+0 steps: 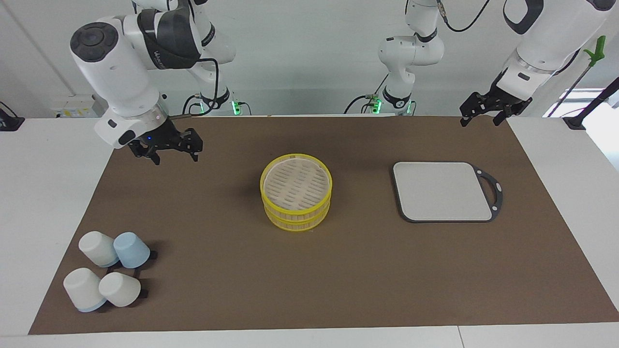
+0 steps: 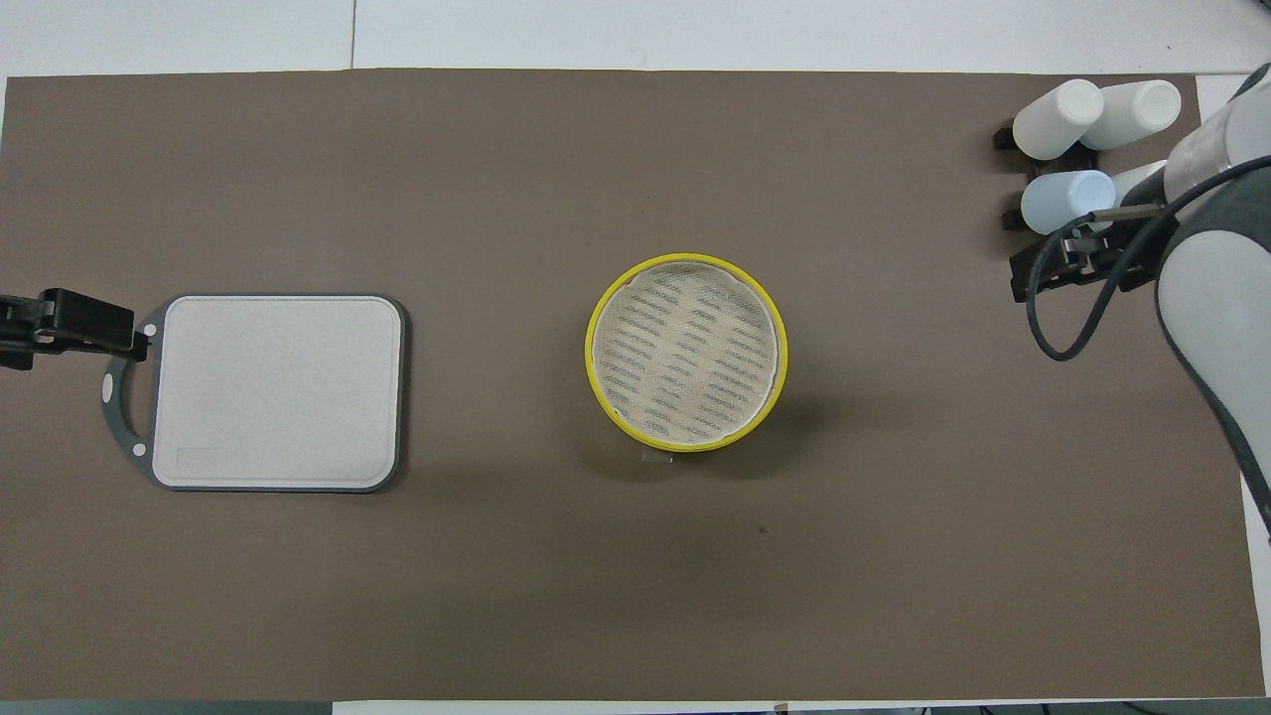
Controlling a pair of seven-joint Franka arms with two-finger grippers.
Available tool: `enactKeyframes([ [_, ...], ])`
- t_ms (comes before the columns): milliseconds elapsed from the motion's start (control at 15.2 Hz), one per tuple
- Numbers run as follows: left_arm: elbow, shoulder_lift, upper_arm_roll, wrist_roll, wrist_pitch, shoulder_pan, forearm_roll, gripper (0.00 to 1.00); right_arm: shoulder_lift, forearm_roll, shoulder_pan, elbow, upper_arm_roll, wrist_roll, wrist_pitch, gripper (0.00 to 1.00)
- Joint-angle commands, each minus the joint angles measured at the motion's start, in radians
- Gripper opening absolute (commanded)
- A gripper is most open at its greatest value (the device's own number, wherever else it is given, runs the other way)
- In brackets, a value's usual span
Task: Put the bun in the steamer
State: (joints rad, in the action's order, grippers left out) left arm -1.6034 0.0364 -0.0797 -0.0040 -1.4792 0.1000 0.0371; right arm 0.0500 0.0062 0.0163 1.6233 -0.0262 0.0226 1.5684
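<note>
The steamer (image 1: 296,192) stands in the middle of the brown mat, stacked, with yellow rims and its slatted top tier on; it also shows in the overhead view (image 2: 686,350). No bun shows in either view. My right gripper (image 1: 175,155) hangs open and empty over the mat toward the right arm's end of the table. My left gripper (image 1: 479,121) hangs open and empty over the mat's edge toward the left arm's end, above the board's handle side. Both are well apart from the steamer.
A flat grey board with a black handle (image 1: 442,191) lies beside the steamer toward the left arm's end. Several white and pale-blue cups (image 1: 109,275) lie on small black stands, farther from the robots, at the right arm's end. The brown mat (image 1: 338,280) covers the table.
</note>
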Motion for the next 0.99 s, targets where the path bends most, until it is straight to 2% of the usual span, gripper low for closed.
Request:
enactKeyframes([
  [0, -0.036, 0.025, -0.002, 0.015, -0.026, 0.006, -0.022, 1.00, -0.055, -0.005, -0.048, 0.079, -0.014, 0.017, 0.044, 1.00],
  [923, -0.059, 0.033, -0.002, 0.015, -0.047, 0.007, -0.029, 1.00, -0.042, -0.005, -0.098, 0.061, -0.014, 0.010, 0.062, 1.00],
])
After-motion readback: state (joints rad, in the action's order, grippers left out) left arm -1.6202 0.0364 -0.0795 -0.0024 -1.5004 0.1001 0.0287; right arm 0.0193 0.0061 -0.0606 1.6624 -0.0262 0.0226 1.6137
